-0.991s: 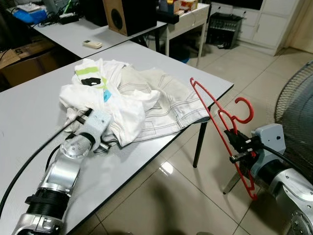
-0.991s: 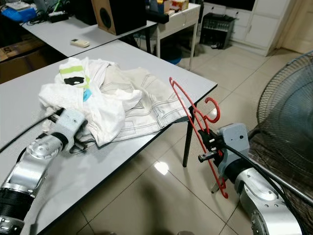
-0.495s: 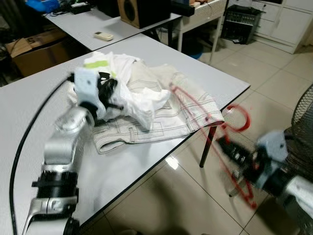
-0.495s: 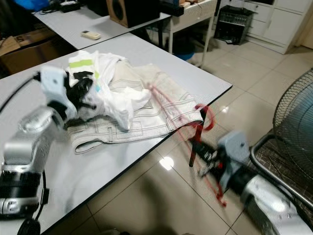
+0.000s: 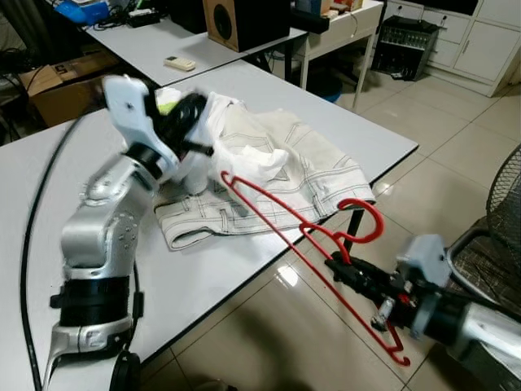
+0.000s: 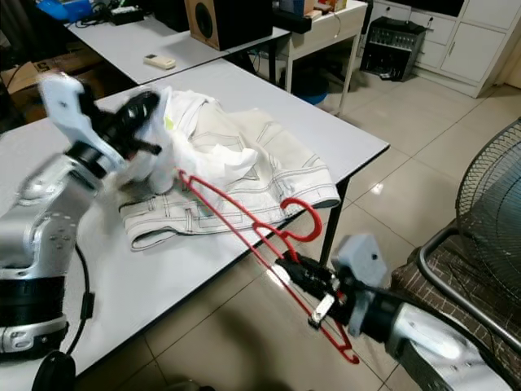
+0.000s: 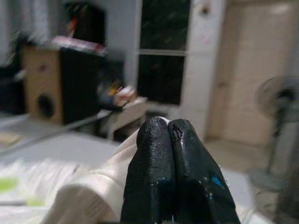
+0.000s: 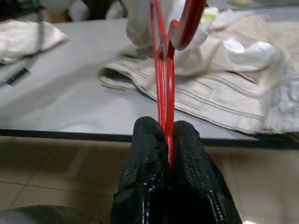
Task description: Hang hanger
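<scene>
— Where is the hanger (image 5: 281, 232)?
— It is red and thin, held tilted in the air. Its far end is above the table edge, hook pointing upward.

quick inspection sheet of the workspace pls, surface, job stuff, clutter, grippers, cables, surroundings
surface: grey table, clothes piled on the far part.
job's things: red hanger, one end over the table edge, hook up.
clutter: white shirt and stitched shorts heaped together.
grippers: left gripper shut on the shirt, lifted above the table; right gripper shut on the hanger, off the table's edge.
cables: black cable along the left arm.
surroundings: speaker and remote on a second table; fan at right; tiled floor.
</scene>
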